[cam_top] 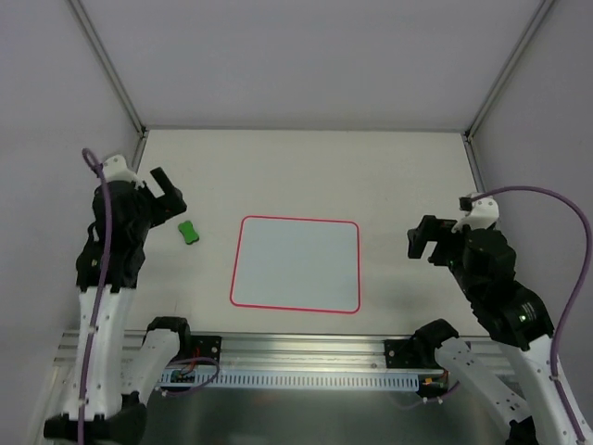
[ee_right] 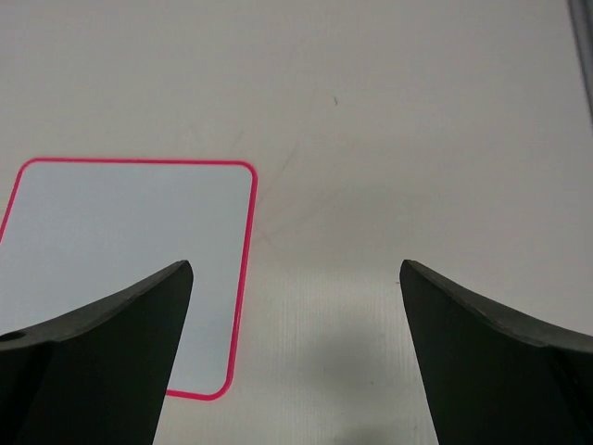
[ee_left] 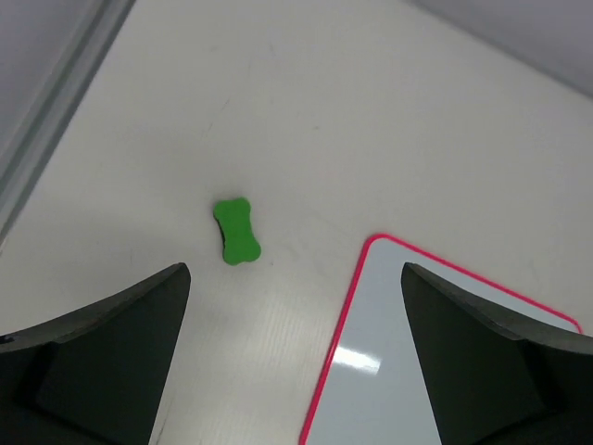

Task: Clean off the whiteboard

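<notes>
Both wide open, empty: left tool [ee_left: 295,269] near green eraser [ee_left: 235,232], right tool [ee_right: 295,264] beside whiteboard [ee_right: 130,222].

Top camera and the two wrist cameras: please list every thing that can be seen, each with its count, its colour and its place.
whiteboard: one, white with a red-pink border, flat in the middle of the table, no marks visible on it
eraser: one, green, bone-shaped, on the table left of the whiteboard, not touching it
table: one, cream, under everything
rail: one, silver metal, along the near edge of the table, carrying the arm bases
left gripper: one, black, open and empty, above the table close to the eraser
right gripper: one, black, open and empty, to the right of the whiteboard
</notes>
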Controlling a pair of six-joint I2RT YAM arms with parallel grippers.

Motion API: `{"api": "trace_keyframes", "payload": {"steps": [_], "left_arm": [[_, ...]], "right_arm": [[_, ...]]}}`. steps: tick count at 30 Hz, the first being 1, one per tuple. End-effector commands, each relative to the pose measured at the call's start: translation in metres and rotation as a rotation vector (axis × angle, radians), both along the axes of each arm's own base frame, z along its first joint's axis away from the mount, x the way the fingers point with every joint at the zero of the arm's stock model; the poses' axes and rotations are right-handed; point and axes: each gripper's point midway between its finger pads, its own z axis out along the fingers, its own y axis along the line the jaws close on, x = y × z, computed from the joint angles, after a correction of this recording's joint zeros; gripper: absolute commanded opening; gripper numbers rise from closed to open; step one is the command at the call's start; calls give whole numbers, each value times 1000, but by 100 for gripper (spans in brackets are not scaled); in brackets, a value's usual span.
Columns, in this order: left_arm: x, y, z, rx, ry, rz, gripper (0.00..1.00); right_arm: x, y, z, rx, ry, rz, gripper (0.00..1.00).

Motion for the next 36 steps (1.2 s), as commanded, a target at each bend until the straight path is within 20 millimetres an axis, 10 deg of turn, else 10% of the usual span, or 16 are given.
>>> {"api": "trace_keyframes", "payload": {"steps": [1,8,17,36], "left_arm": [[-37,-10,24,47,-99,-118,99],[-123,-12,90,109,-408,-159,99],[-174,-8,98,78,-505,-132,99],[-177,-7,78,25,-496,-129,99]], "right_arm": [[-13,-31,41,-70,-132,-69,99],[-45,-61,94,-74,-318,-111,99],[-76,-78,109,-29,-433,-129,99],[-72,-61,108,22,-454,-57,99]]}}
